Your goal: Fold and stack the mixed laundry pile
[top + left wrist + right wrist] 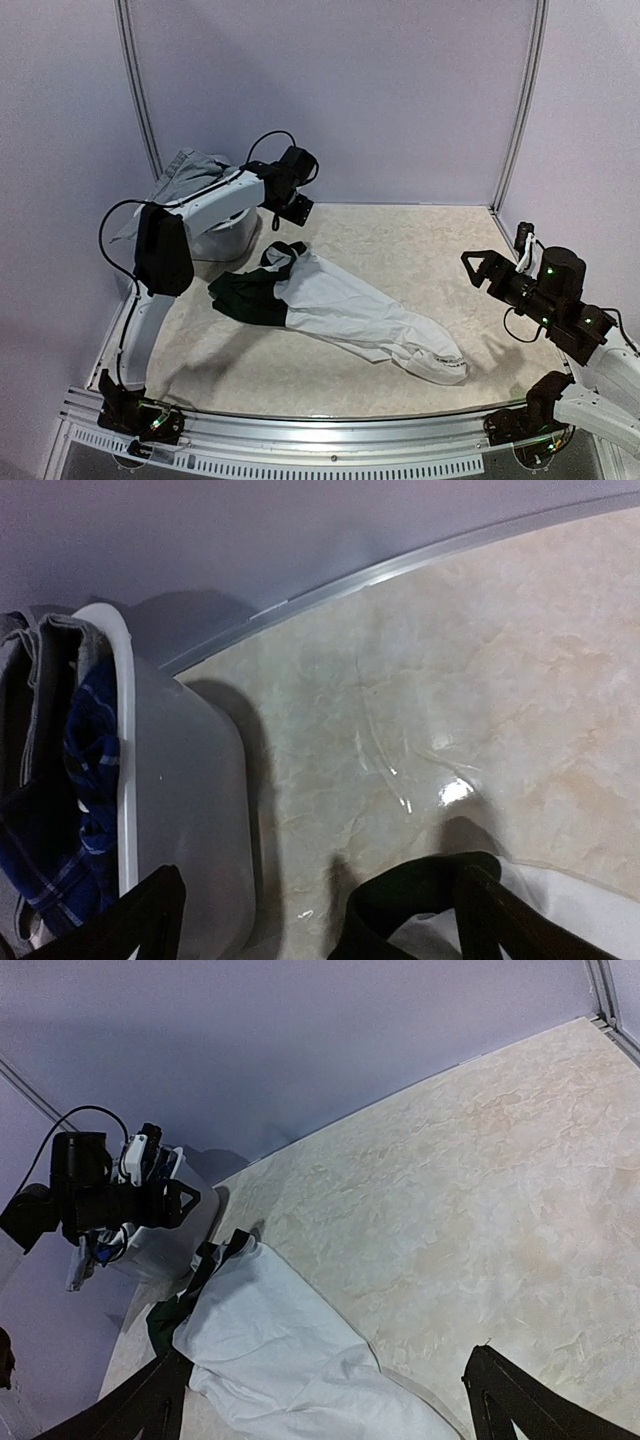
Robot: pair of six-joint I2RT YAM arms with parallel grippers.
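Note:
A white T-shirt with dark green sleeves (345, 308) lies crumpled and stretched diagonally across the middle of the table. Its dark collar end (420, 892) shows low in the left wrist view, and its white body (270, 1340) fills the lower left of the right wrist view. My left gripper (285, 214) hangs open well above the table near the shirt's far end, beside the basket, with nothing between its fingers (150, 915). More of the laundry pile sits in the basket: blue plaid cloth (90, 770) and a grey garment (190, 172). My right gripper (478, 265) stands open and empty at the right, well away from the shirt.
The white plastic basket (218, 238) stands at the back left against the wall. A metal strip (400, 570) edges the table at the back wall. Bare beige tabletop (420, 250) lies between the shirt and the right arm.

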